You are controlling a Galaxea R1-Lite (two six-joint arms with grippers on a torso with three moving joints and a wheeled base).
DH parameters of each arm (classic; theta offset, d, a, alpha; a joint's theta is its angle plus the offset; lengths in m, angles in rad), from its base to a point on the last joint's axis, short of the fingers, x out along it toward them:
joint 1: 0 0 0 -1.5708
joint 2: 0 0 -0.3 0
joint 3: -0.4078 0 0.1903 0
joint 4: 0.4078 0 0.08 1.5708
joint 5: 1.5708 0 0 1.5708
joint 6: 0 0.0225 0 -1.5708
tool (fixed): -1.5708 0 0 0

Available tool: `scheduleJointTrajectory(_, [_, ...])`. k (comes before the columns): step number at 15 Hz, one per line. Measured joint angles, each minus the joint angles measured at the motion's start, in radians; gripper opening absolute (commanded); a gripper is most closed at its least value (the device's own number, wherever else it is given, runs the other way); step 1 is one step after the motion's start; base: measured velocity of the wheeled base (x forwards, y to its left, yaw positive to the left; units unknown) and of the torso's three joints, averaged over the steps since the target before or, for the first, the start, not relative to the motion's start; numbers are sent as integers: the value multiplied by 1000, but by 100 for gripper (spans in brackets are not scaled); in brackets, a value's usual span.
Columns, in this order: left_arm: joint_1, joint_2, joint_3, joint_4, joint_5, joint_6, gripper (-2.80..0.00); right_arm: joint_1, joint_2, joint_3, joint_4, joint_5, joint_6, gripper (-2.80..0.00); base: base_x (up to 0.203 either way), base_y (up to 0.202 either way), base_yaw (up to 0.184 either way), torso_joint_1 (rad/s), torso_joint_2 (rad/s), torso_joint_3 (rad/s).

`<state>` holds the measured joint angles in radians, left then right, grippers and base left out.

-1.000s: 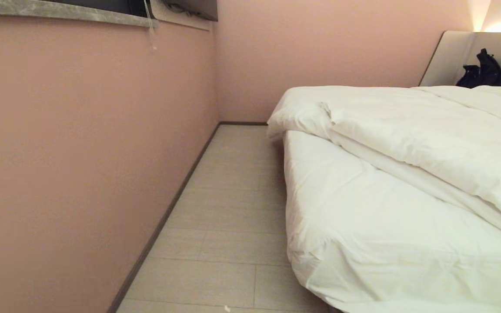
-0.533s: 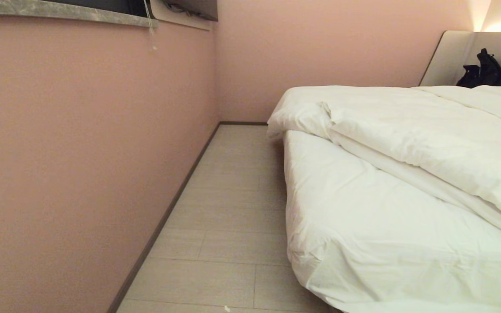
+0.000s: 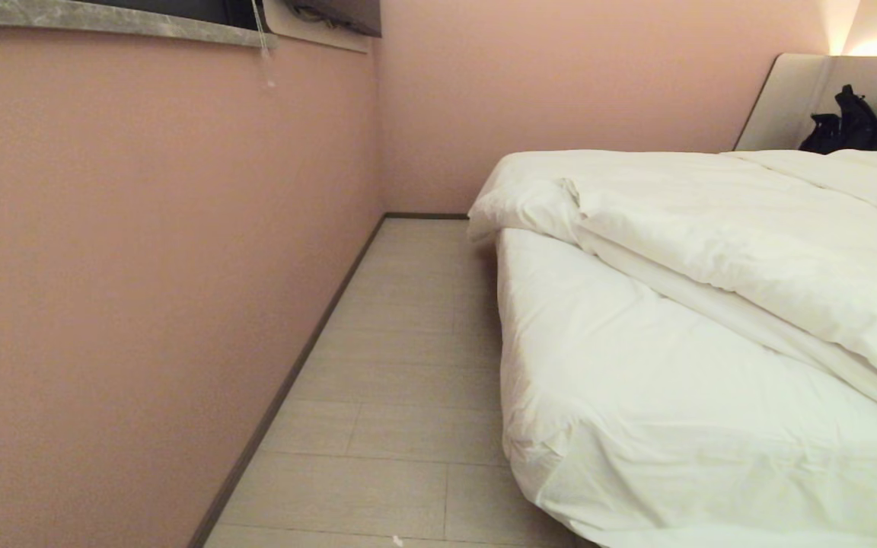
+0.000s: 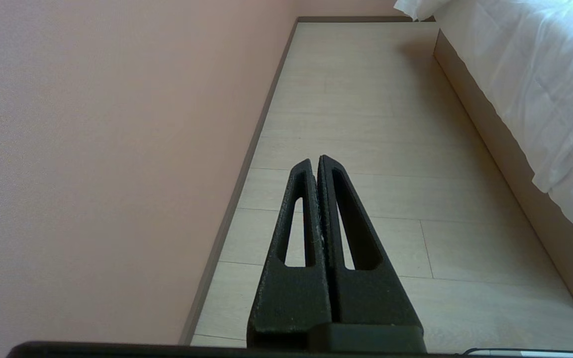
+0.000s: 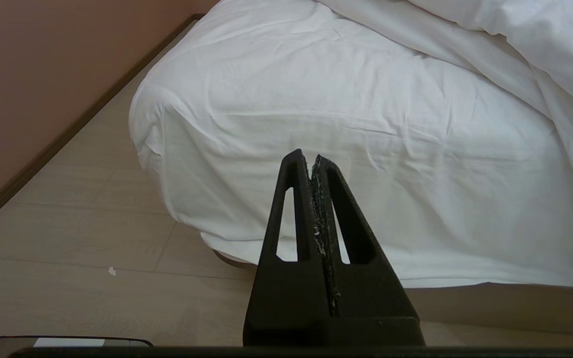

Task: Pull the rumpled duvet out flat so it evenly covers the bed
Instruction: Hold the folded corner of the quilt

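Nothing has changed over the last second, honestly: the head view looks the same as it did a moment ago, so the job hasn't started.

Going left to right: a pink wall (image 3: 141,266) fills the left side, with a grey stone sill (image 3: 103,21) up top. Next comes a strip of pale floor (image 3: 400,365) running back to the corner. Then the bed (image 3: 636,396) takes up the right half, with its near corner draped in white.

The duvet (image 3: 751,243) is bunched up in a thick fold running diagonally across the bed, from the far left corner toward the near right. The near-left part of the bed in front of that fold looks flatter, though I can't say for sure where duvet ends and sheet begins. Way back on the right, something black (image 3: 842,122) sits against the pale headboard surround (image 3: 789,99).

Neither arm shows in the head view. The left gripper (image 4: 315,164) is closed with nothing in it, hanging over the floor between wall and bed. The right gripper (image 5: 311,159) is pinched together too, empty, pointing at the draped white corner of the bed without touching it.

My read: since everything's frozen, it's all left to do. The robot probably needs to get closer, open a gripper and grab an edge of that fold.
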<state>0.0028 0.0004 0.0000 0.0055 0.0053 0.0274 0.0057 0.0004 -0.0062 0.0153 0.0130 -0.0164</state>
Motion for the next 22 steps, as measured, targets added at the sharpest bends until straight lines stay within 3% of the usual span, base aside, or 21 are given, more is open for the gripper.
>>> scheduleJointTrajectory(10, [-1,0,-1,3,0,0,-280,-1,0,0,0,0,0,-280,1,-16,1,0,0,0])
scheduleJointTrajectory(22, [0,0,-1,2,0,0,-280,0,0,0,0,1,0,-280,0,-192,1,2,4,3])
